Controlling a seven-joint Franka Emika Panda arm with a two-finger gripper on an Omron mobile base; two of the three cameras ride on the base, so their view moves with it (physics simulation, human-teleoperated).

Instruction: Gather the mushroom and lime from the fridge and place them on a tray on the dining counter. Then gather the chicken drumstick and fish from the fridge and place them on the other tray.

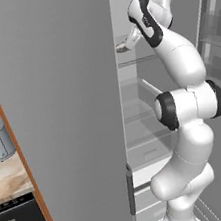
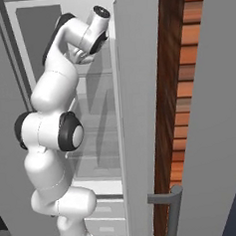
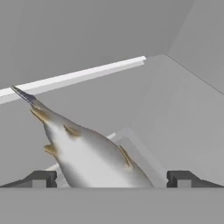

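Fish (image 3: 89, 155) — a silver-grey, tapered body with tan fins — lies on a shelf inside the tall grey fridge (image 1: 57, 116), between the wide-open, empty gripper (image 3: 111, 178) tips. Likely slippery and light — best pinched across the thick middle, not the thin tail.

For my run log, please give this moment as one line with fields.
stage: reaching into fridge | hand: open, nothing held | fish: on fridge shelf, lying between the fingertips | next: likely close on fish
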